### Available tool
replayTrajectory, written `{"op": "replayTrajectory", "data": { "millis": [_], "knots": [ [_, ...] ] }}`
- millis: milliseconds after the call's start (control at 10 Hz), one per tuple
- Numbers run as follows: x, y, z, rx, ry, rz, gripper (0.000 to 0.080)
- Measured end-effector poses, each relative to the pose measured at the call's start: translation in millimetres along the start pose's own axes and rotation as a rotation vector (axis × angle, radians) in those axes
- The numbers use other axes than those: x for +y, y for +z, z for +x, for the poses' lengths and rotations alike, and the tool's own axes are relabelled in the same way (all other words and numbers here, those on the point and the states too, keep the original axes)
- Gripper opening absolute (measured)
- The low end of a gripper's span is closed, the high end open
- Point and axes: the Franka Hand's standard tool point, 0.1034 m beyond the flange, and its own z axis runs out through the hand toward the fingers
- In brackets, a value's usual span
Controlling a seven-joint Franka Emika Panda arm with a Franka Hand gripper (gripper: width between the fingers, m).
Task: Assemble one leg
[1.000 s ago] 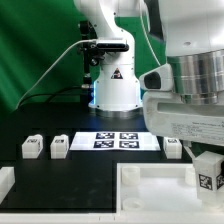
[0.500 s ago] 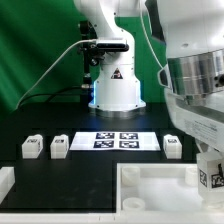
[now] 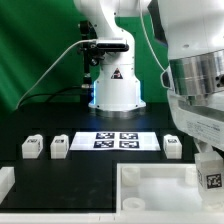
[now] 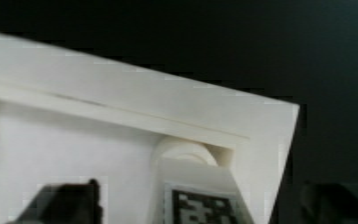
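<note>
The jaws open around a small white blocky tagged plastic leg in a corner of the large white tray-like frame, where any skew could jam it.

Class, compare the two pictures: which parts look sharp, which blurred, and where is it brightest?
Exterior view: the marker board and the loose legs are fairly sharp, the near arm looms soft. Wrist view: soft throughout, the white tray brightest against the black table.

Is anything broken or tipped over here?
Nothing stands out. Three loose legs lie on the table, the marker board lies flat, and the leg between the open jaws stands in the white frame's corner.
</note>
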Motion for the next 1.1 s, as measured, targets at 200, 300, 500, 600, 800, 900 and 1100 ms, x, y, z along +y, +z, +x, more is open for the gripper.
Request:
{"op": "replayTrajectory", "data": {
  "millis": [200, 300, 500, 600, 800, 900, 1100],
  "knots": [
    [1.9, -4.0, 0.4, -0.016, -0.267, -0.041, 0.0645],
    [1.7, -3.7, -1.0, -0.007, -0.395, -0.027, 0.0645],
    [2.7, -2.4, 0.8, -0.009, -0.564, -0.029, 0.0649],
    [3.5, -2.6, 2.8, -0.009, -0.697, -0.034, 0.0649],
    [2.1, -7.2, 11.1, 0.029, -0.962, -0.096, 0.0649],
    [-1.2, -6.9, 5.2, 0.043, -1.022, -0.109, 0.0649],
    [-0.5, -6.4, 6.0, 0.036, -1.001, -0.101, 0.0557]
  ]
}}
